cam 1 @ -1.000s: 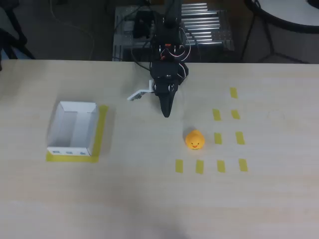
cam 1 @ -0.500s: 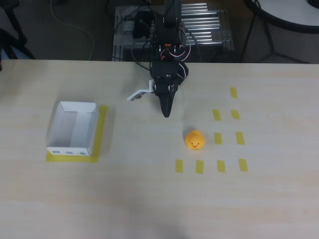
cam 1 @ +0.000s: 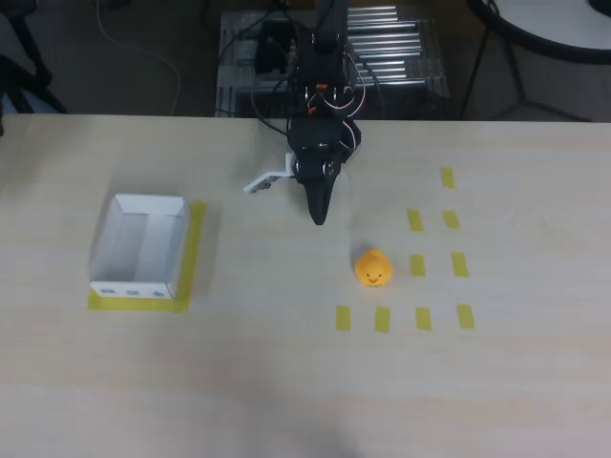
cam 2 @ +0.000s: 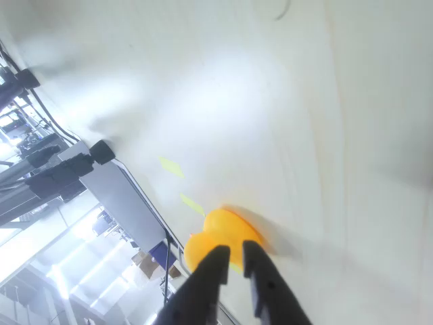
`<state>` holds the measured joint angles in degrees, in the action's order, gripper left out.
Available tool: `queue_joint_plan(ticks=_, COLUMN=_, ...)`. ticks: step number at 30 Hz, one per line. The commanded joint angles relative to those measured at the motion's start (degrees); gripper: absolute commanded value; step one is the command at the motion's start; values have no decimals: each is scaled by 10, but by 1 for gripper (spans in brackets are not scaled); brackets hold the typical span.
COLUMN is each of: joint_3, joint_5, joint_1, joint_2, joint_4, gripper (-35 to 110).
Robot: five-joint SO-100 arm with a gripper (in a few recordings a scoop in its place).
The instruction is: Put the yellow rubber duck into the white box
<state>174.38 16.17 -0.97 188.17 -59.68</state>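
Item one, the yellow rubber duck [cam 1: 373,268]: a small rounded orange-yellow toy standing on the pale wooden table [cam 1: 286,372], right of centre in the overhead view, its beak side turned toward the lower edge of the picture. It stands free, touched by nothing. Item two, the gripper [cam 1: 318,216]: black, pointing down the picture from the arm at the table's far edge, its two fingers drawn together into a narrow point with only a thin slit between them and nothing held. The duck lies below and to the right of that tip, near it but clearly apart, with bare table between the two. In the wrist view the gripper [cam 2: 232,254] shows as two dark fingers almost side by side at the lower edge, and the duck [cam 2: 220,238] sits just beyond their tips, partly covered by them in the picture. Item three, the white box [cam 1: 139,246]: rectangular, open-topped, with thin upright walls and small greenish marks on its lower side, resting on a yellow tape border [cam 1: 196,250] at the left of the table, well apart from both duck and gripper. Item four, short yellow tape marks [cam 1: 417,265]: set in rows to the right of and below the duck, the nearest just beside it.
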Motion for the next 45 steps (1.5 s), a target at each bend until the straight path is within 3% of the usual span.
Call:
queue_joint_plan(ticks=1, joint_3=4, joint_5=12, joint_1=10, joint_2=30, joint_4=-8, gripper=0)
queue_joint_plan(ticks=31, joint_3=4, joint_5=12, joint_1=10, joint_2=30, joint_4=-8, gripper=0)
queue_joint_plan(ticks=38, joint_3=8, joint_5=-25, joint_1=-44, joint_2=25, joint_4=19, gripper=0)
queue_joint_plan(ticks=42, joint_3=-81, joint_5=-70, joint_1=-24, joint_2=-79, joint_4=98, gripper=0)
queue_joint_plan(ticks=45, joint_3=-225, joint_5=-161, joint_1=-12, joint_2=-228, joint_4=86, gripper=0)
